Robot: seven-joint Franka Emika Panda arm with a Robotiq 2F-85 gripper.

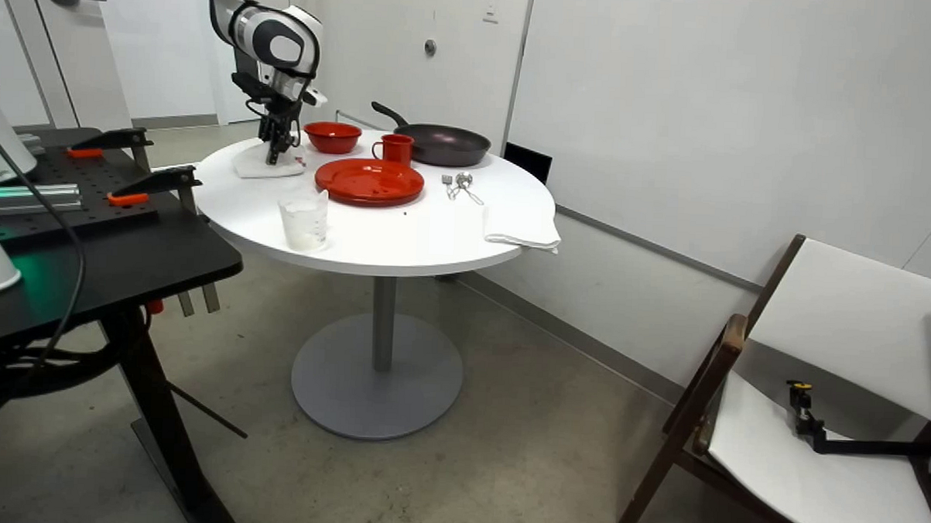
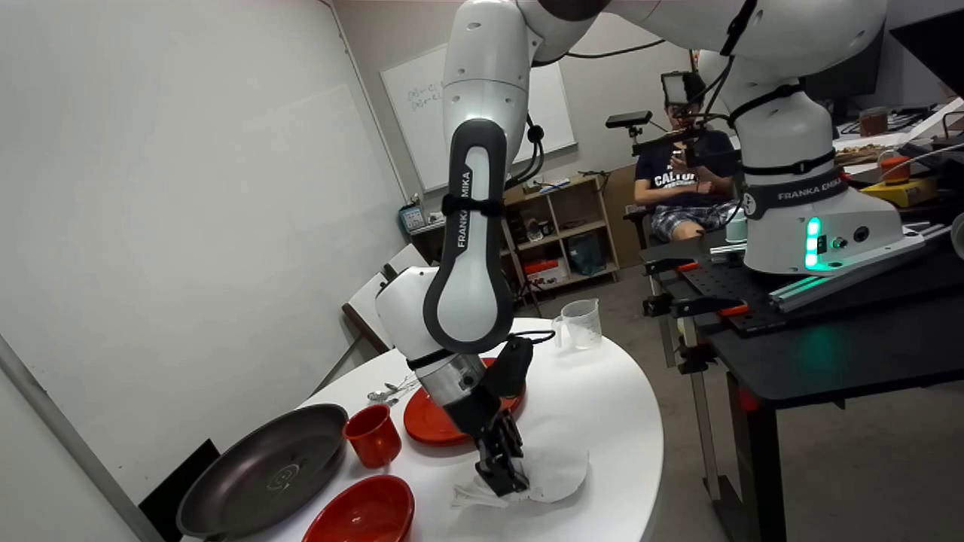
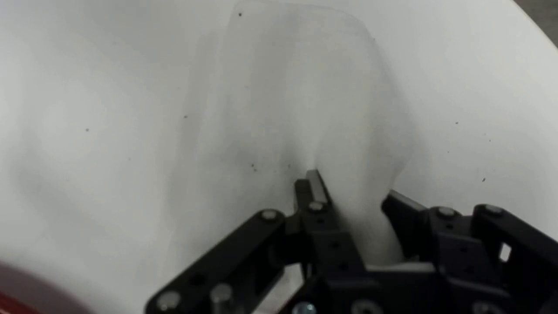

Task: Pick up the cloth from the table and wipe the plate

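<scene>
Bowl [image 2: 365,513], pan [image 2: 263,476] foremost; plate [image 2: 431,421] beyond; measuring cup [image 2: 581,325], contents unclear.

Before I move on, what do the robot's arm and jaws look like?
The arm is white and rounded, with dark grey trim and FRANKA EMIKA lettering. Black straps circle it, with black cables alongside, and its white base has a green light strip. Silvery metal shows above the jaws, which are black and jointed, with silvery bolt heads.

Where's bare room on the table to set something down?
Table, specks aside: between jug, plate and draped cloth; also between jug and held cloth at the gripper. Crowded: around mug, with pan, bowl and plate close.
</scene>
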